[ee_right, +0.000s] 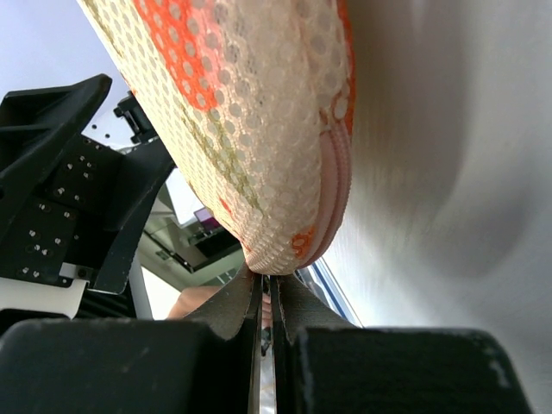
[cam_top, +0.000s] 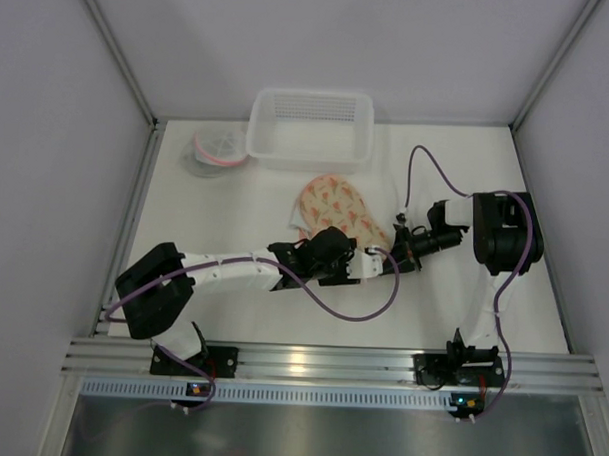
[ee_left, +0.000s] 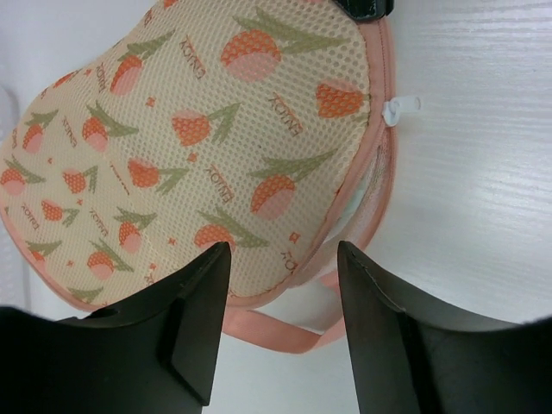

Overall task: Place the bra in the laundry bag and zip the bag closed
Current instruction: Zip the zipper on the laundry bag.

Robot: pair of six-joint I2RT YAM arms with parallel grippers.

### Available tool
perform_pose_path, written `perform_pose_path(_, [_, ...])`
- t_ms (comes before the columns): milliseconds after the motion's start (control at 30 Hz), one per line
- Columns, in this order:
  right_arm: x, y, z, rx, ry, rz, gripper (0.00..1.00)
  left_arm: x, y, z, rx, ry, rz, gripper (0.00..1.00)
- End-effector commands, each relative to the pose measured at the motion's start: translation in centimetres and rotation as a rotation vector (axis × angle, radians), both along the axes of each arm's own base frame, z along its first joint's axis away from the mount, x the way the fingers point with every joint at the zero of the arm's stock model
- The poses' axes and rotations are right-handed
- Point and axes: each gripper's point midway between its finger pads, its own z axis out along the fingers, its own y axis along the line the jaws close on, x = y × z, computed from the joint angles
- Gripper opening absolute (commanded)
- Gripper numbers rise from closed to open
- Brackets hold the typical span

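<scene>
The laundry bag (cam_top: 335, 204) is cream mesh printed with orange tulips and edged in pink, lying mid-table. In the left wrist view the laundry bag (ee_left: 190, 147) covers the upper left and middle of the frame, its white zipper pull (ee_left: 401, 108) at the right edge and a pink loop (ee_left: 276, 332) at its near corner. A gap in the pink rim shows pale fabric (ee_left: 355, 203); the bra cannot be made out. My left gripper (ee_left: 285, 259) is open, its jaws either side of that corner, touching nothing. My right gripper (ee_right: 269, 280) is shut on the bag's edge (ee_right: 285, 250), lifting it slightly off the table.
A white perforated basket (cam_top: 310, 128) stands at the back centre. A small grey and pink round thing (cam_top: 217, 150) lies to its left. Both grippers meet (cam_top: 389, 257) at the bag's near right corner, cables looping beside them. Walls close the table on three sides.
</scene>
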Motion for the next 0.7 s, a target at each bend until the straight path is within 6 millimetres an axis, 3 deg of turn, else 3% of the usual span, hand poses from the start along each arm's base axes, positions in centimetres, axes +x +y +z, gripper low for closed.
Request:
perform_pose_path(0, [0.4, 0.6, 0.6, 0.031, -0.028, 0.008, 0.0, 0.4, -2.0, 1.2, -0.071, -0.008, -0.04, 0.59])
perform_pose_path(267, [0.1, 0.7, 0.6, 0.037, -0.021, 0.009, 0.0, 2.9, -5.2, 0.0, -0.123, -0.05, -0.001, 0.59])
perform_pose_path(500, [-0.3, 0.6, 0.3, 0.033, -0.01, 0.021, 0.0, 5.2, -5.9, 0.1, -0.153, -0.148, 0.061, 0.59])
perform_pose_path(667, [-0.4, 0.8, 0.3, 0.044, 0.001, 0.025, 0.0, 5.4, -6.3, -0.1, -0.157, -0.215, 0.044, 0.61])
